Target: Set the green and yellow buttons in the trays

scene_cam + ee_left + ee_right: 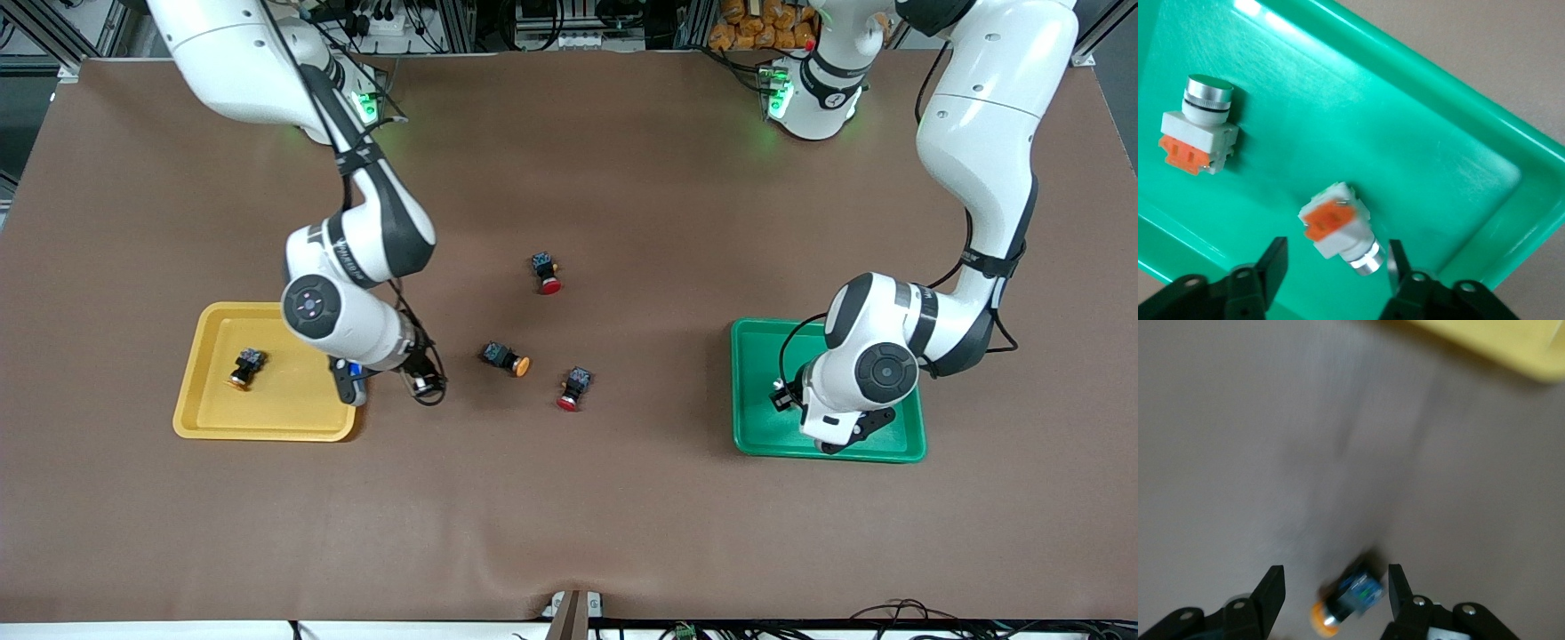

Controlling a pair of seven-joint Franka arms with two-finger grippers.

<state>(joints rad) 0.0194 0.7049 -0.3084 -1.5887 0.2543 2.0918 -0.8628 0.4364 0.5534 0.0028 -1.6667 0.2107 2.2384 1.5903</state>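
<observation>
Your left gripper [1335,267] hangs over the green tray [1458,167], fingers spread around a green button [1338,225]. Your right gripper [1332,590], fingers spread, hangs over a yellow button [1348,600] on the tabletop [622,498].

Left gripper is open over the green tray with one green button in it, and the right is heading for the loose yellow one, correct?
Not quite: the green tray holds two green buttons, as the left wrist view shows. The rest stands.
</observation>
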